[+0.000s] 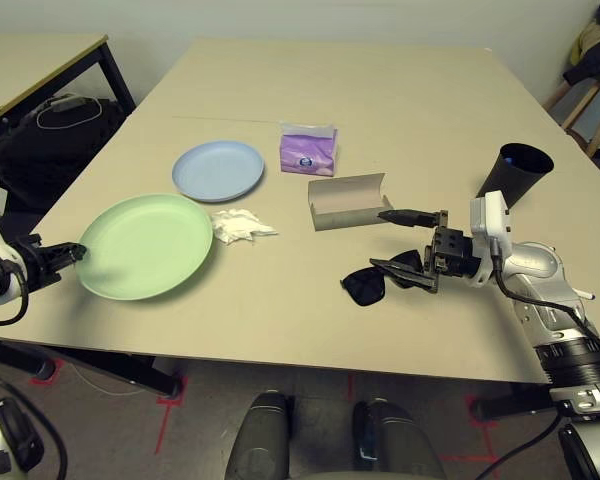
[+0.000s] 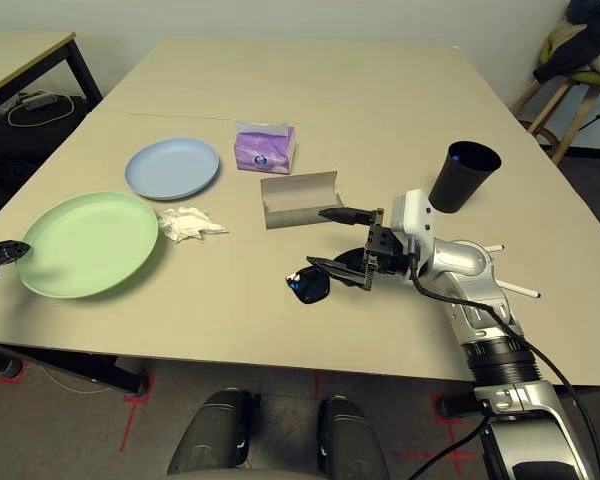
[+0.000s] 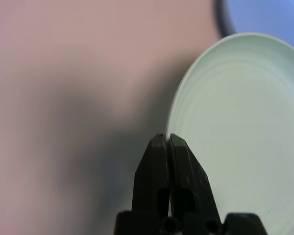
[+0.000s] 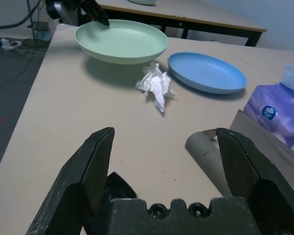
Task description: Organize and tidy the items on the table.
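Observation:
My left gripper (image 3: 165, 139) is shut on the left rim of the pale green plate (image 1: 145, 245) at the table's (image 1: 380, 90) front left, holding it slightly off the top. Beside it lie crumpled white tissue (image 1: 240, 225) and the pale blue plate (image 1: 218, 170). My right gripper (image 1: 385, 240) stands open just above the black sunglasses (image 1: 365, 285), close to the open grey glasses case (image 1: 345, 200). Behind the case stands the purple tissue pack (image 1: 308, 150). The black cup (image 1: 515, 172) is at the right, and a white pen (image 2: 518, 289) lies by my right forearm.
A smaller beige table with black legs (image 1: 40, 60) stands at the back left, with a dark bag (image 1: 50, 130) under it. A wooden stool with clothing (image 1: 590, 90) is at the back right. The far half of the table is bare.

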Motion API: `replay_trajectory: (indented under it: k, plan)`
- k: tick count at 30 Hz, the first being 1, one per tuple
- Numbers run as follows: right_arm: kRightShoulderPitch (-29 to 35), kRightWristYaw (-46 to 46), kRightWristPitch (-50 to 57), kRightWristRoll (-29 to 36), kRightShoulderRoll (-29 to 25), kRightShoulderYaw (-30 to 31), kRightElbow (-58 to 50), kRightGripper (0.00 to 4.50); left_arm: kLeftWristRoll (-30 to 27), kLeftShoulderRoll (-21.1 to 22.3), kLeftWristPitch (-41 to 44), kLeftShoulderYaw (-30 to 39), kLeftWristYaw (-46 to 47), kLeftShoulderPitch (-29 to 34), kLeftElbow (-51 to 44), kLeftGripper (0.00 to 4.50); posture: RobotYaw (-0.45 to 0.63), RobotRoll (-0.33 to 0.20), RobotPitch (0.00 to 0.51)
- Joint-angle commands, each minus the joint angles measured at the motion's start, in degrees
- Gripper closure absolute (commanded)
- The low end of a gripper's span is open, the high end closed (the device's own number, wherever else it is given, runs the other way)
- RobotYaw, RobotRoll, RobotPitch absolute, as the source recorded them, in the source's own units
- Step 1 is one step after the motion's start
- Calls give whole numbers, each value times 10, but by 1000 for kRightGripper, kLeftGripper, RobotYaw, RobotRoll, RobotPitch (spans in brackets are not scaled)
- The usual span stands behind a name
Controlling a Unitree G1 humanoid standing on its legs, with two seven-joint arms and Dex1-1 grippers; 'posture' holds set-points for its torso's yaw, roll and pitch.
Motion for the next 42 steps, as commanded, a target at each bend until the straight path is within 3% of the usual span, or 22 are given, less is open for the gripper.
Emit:
replay_trajectory:
  k: [1,9,18,25,27,31,42]
  plan:
    - [-4,-41,25,1,5,-13,-9,0,-2,-26,-10,13,30,-43,1,4484,175,0,61]
    - [-4,-106,77,11,14,-18,-33,0,15,-87,-74,-3,99,-138,68,4484,169,0,62]
    - [18,-141,81,15,35,-17,-68,0,45,-189,-259,-9,244,-223,202,4484,152,0,69]
    - [30,-155,71,11,46,-19,-73,0,62,-238,-471,-33,308,-291,327,4484,158,0,71]
    - [30,-158,68,10,48,-19,-73,0,74,-243,-538,-49,312,-305,370,4484,152,0,71]
    - [29,-171,67,4,48,-21,-72,0,72,-244,-591,-56,327,-325,438,4484,142,0,72]
    - [28,-214,84,-2,53,-24,-80,0,59,-241,-589,-64,354,-338,505,4484,133,0,69]
